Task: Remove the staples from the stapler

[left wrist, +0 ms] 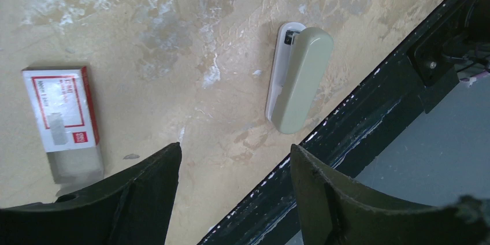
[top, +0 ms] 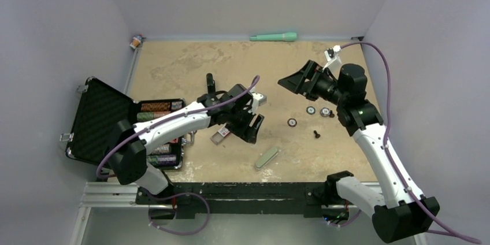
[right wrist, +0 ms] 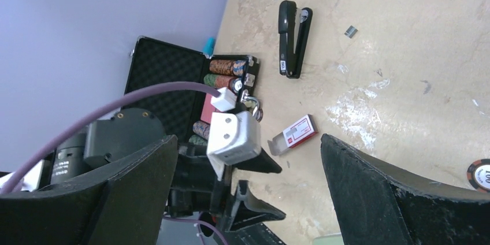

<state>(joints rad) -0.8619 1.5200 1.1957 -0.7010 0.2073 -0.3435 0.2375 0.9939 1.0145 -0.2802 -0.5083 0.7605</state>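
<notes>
I'm holding the left gripper [left wrist: 234, 151] well open and low over the table, with nothing between its fingers. It is looking down on the red-labelled staple box [left wrist: 63, 117] and the sage-green piece [left wrist: 300, 80], which is lying near the black front rail [left wrist: 370, 100]. The right gripper [right wrist: 248, 141] is hanging at its widest, also empty, and facing across the table.

The stapler [right wrist: 293, 37] is lying out past the left wrist, hinged open in a narrow V. A tiny grey strip, which I take for the staples [right wrist: 351, 31], is sitting on the bare table just beside it and apart from it.

I'm judging the stapler light, rigid and smooth. The hinge is likely to swing under a pinch, so I'd take it across the lower arm near the hinge. The strip looks thin and brittle and is lying flat, so it will be awkward to pinch.

The left forearm is crossing close beside the stapler and is crowding any reach from the right. The poker chips [top: 311, 110] and the open chip case [top: 104, 118] are sitting well apart.
</notes>
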